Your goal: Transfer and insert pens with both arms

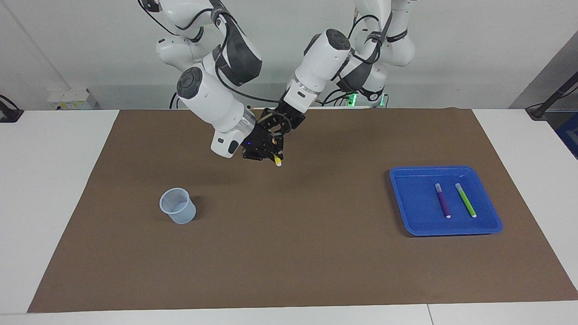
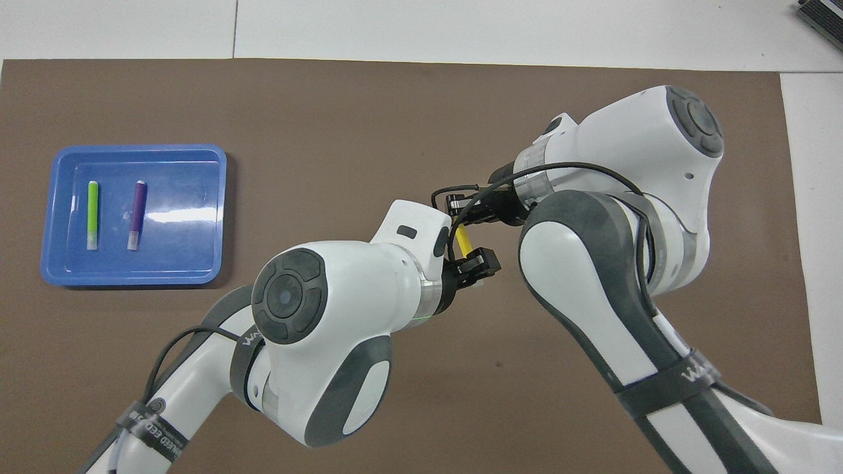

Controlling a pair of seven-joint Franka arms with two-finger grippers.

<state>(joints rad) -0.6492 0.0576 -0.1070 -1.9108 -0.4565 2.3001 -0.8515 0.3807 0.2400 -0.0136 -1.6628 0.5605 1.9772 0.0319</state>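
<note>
Two slim glossy pens in blue plastic tray (image 1: pixel 402 212), right gripper (image 1: pixel 264 151) jaws clamp yellow pen (image 2: pixel 463 241), left gripper (image 2: pixel 475 270) jaws apart

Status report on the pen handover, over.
Right gripper shut on yellow pen, over the mat. Left gripper close beside it. Purple pen, green pen in blue tray. Cup upright toward right arm's end.

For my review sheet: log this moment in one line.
handover | right gripper shut on yellow pen | left gripper open | purple pen, green pen in tray
</note>
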